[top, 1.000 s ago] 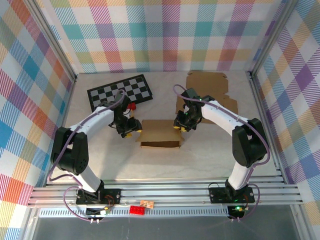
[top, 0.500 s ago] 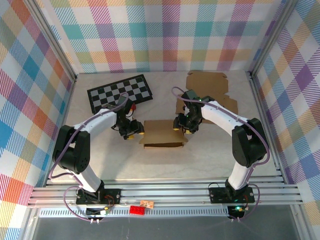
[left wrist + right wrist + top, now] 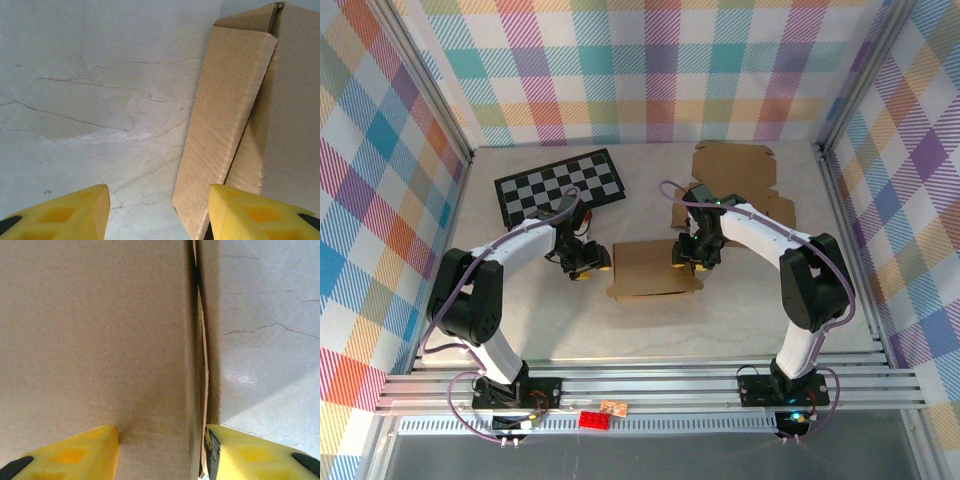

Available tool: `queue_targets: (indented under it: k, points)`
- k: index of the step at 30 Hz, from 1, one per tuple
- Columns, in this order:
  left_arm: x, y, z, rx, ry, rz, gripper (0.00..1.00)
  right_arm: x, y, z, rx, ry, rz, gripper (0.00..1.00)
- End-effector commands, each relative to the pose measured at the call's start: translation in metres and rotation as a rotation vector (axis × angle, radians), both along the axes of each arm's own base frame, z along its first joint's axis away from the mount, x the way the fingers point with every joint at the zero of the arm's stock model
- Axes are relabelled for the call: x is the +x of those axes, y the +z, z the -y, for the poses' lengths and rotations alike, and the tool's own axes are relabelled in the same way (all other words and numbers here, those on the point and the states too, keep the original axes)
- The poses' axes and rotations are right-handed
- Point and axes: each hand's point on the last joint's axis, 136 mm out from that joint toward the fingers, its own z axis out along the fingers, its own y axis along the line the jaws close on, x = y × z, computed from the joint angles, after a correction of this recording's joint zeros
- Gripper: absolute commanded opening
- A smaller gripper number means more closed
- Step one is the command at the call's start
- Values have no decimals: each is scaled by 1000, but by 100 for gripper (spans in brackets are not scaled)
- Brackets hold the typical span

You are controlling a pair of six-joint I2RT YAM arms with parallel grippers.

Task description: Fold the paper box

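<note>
Box (image 3: 655, 268) sits mid-table, between the two arms, and over the last second it has slid a little to the right. Its near edge showed a dark open seam a second ago. That seam now looks nearly closed, so I judge the panel has been pushed flatter.

Left gripper (image 3: 590, 266) has followed it rightwards and now hangs just beside the left end. From the left wrist, the left gripper (image 3: 159, 210) is spread wide, with bare table (image 3: 90, 100) between its fingers. The raised end flap of the box (image 3: 225, 115) stands close to the finger on the right of that view, not pinched.

Right gripper (image 3: 688, 256) is at the other end. From the right wrist, the right gripper (image 3: 162, 455) is equally wide, straddling a strip of the box (image 3: 100, 340) along its right fold without clamping it.

To me the shift means the fold is underway but not locked. The left flap stands up loose, and both ends need tucking before the shape will hold.

The long axis runs left to right, roughly in line with the near edge of the table. One short end faces each gripper and the broad face is up. A checkerboard (image 3: 560, 185) and a flat cardboard sheet (image 3: 735, 170) lie farther back, the sheet close behind it.
</note>
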Motion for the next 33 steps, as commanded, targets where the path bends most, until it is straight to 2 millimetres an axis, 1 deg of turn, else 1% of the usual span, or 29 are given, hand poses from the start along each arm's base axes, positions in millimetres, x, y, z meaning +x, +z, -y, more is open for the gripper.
queue_targets:
  k: [1,3,5,7,9,14,21,25,30,33]
  points:
    - [0,4,5,-15,-7,13,53,-4,-9,8,-43,16,-26,49]
    - [3,14,7,-31,5,45,55,-6,-9,9,-46,20,-29,53]
    - [6,20,13,-70,10,51,58,-7,-9,10,-51,24,-34,56]
    - [7,18,22,-106,8,24,58,-8,-9,10,-51,28,-35,57]
    - [7,10,28,-113,3,0,58,-9,-9,11,-51,32,-39,57]
    - [7,-5,34,-118,1,-23,57,-12,-18,11,-59,40,-67,58]
    - [6,-15,40,-115,-16,-25,49,-11,-29,8,-41,48,-83,51]
    - [4,-19,40,-116,-12,-23,44,-10,-31,8,-35,48,-85,44]
    - [4,-17,42,-132,-13,-9,42,-10,-31,7,-23,49,-88,37]
    - [5,-14,46,-153,-17,3,39,-9,-28,5,-2,53,-85,37]
